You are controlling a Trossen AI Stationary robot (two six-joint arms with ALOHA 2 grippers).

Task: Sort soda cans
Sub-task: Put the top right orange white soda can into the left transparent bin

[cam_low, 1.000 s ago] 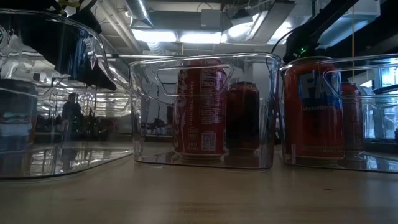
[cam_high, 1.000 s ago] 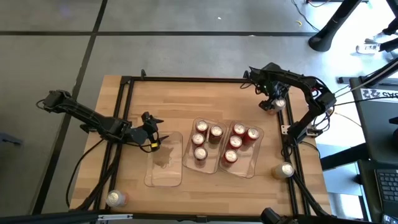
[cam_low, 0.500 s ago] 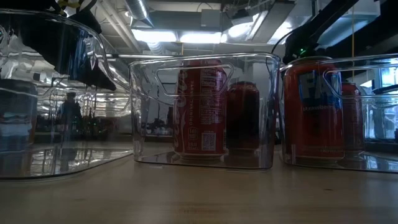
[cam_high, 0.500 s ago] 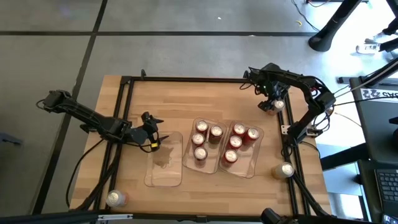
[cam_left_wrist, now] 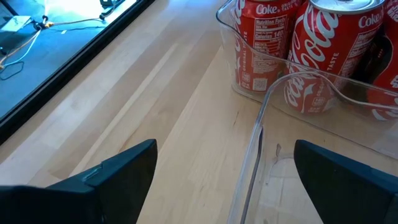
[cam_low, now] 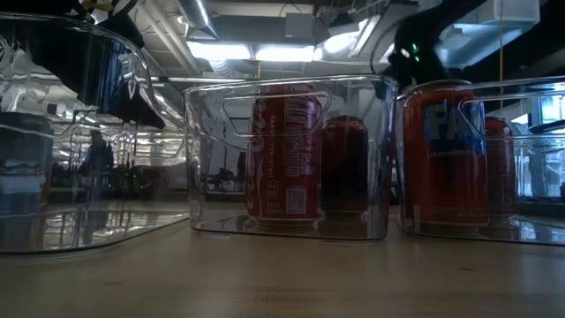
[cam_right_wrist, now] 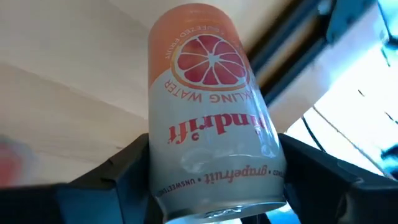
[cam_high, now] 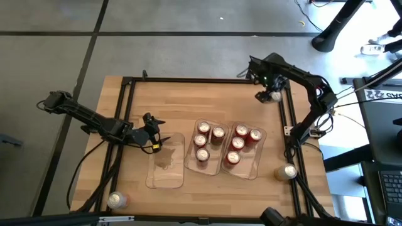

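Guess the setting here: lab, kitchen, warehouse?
Likely a robotics lab or workshop: a wooden table edged by a black frame, bare ceiling ducts with strip lights, and a desk with a keyboard alongside.

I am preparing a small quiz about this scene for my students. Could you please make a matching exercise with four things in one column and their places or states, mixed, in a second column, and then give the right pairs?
Things
1. grapefruit can
2. left gripper
3. empty clear tray
4. loose silver can

Places or states
A. open, over the empty tray's far end
B. held between the right gripper's fingers
C. left of the two trays holding red cans
D. standing on the table near its right edge

Pairs: 1-B, 2-A, 3-C, 4-D
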